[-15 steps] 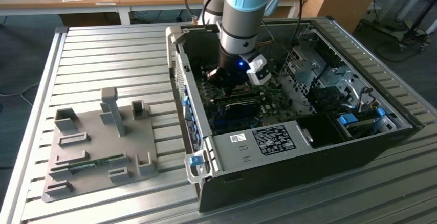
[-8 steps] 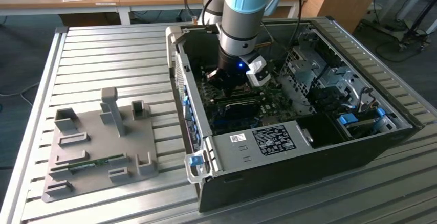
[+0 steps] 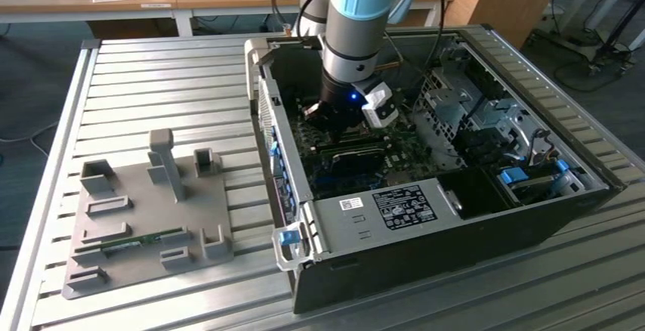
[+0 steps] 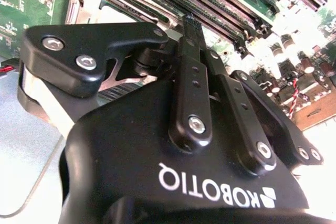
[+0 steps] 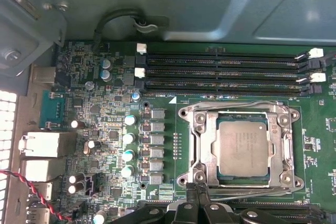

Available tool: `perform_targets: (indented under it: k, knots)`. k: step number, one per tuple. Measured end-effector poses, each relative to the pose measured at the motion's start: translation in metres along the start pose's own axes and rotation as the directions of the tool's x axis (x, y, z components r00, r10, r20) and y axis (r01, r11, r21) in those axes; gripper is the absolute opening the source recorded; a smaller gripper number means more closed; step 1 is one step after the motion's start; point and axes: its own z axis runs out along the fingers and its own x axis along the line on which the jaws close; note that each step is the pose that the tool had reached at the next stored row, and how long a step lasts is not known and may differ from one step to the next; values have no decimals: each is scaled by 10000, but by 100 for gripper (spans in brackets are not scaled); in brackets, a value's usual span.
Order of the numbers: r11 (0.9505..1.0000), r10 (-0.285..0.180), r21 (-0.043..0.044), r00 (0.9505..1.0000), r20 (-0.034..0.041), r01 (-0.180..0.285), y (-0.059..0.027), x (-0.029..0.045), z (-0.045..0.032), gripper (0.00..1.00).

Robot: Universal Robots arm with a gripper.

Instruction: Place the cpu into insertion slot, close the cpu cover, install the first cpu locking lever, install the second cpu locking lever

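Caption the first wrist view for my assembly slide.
CPU seated in its socket under the closed cover frame, gripper poised at the socket's edge.

You see the cpu point(image 5: 243, 147) seated in the insertion slot point(image 5: 207, 148), the cpu cover point(image 5: 282, 145) closed around it.

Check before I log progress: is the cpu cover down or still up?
Down: in the first wrist view the cpu cover lies flat, framing the cpu.
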Motion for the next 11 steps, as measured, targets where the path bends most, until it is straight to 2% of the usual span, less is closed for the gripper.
perform_targets:
  k: [11]
  knots:
    - [10000, 0, -17, 10000, 8, 0, 10, 29, 15, 11]
